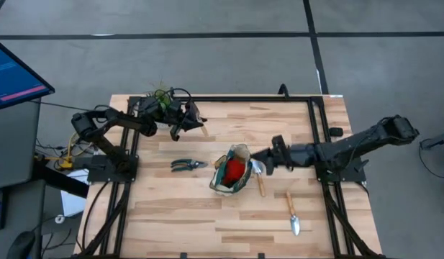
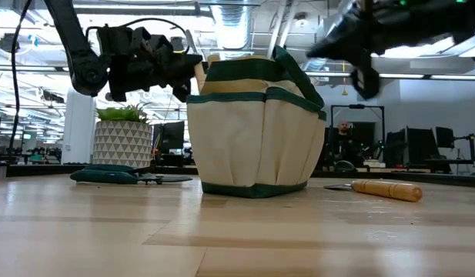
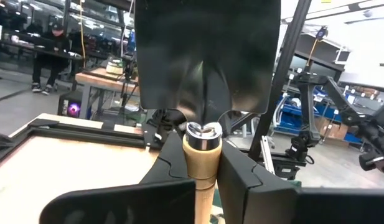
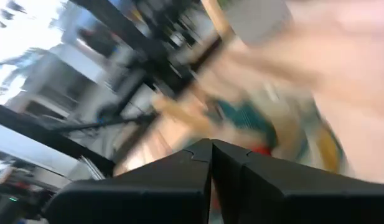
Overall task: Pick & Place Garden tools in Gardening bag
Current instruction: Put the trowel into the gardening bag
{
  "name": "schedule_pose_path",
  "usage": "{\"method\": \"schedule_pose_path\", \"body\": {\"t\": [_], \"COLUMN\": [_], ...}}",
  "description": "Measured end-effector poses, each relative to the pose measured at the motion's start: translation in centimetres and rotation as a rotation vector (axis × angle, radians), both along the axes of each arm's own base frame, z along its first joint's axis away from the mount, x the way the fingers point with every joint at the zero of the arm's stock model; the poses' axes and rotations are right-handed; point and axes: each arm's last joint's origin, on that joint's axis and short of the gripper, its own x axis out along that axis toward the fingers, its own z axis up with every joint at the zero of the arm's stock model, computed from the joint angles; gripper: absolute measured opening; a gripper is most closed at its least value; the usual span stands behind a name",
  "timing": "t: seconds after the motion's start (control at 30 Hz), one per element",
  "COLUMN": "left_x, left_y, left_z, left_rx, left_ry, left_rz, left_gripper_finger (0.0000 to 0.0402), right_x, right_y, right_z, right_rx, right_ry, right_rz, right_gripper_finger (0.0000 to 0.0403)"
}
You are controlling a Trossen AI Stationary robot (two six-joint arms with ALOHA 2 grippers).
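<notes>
Wooden tabletop fills the high view: my left gripper, upper left, clamps a shovel for carrying to the gardening bag at centre. My right gripper, fingers together and empty, hangs beside it. Two trowels and one pruning shears wait. Left wrist view: fingers squeeze the handle.

Between the left gripper's matt black plastic-looking fingers, a pale smooth wooden handle is showing, capped by a shiny metal ferrule under a dull grey metal blade. Below the right gripper, the soft cloth bag is sitting on glossy wood-grain table.
</notes>
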Motion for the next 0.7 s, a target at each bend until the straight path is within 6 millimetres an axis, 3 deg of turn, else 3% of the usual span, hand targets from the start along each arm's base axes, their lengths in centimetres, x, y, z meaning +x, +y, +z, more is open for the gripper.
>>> {"method": "schedule_pose_path", "body": {"t": [0.2, 0.37, 0.7], "left_x": [0.0, 0.0, 0.0], "left_y": [0.1, 0.1, 0.1], "left_z": [0.0, 0.0, 0.0], "left_rx": [-0.002, 0.003, -0.01], "left_ry": [-0.004, -0.006, -0.005], "left_rz": [0.023, 0.033, 0.048], "left_gripper_finger": [0.0016, 0.0016, 0.0017], "right_x": [-0.8, -1.2, 2.3], "right_y": [2.0, 1.7, 0.3], "right_z": [-1.6, -3.7, -6.7], "right_rx": [0.082, 0.18, 0.233], "right_ry": [0.106, 0.272, 0.29], "right_rz": [-0.069, -0.128, -0.032], "right_gripper_finger": [0.0, 0.0, 0.0]}}
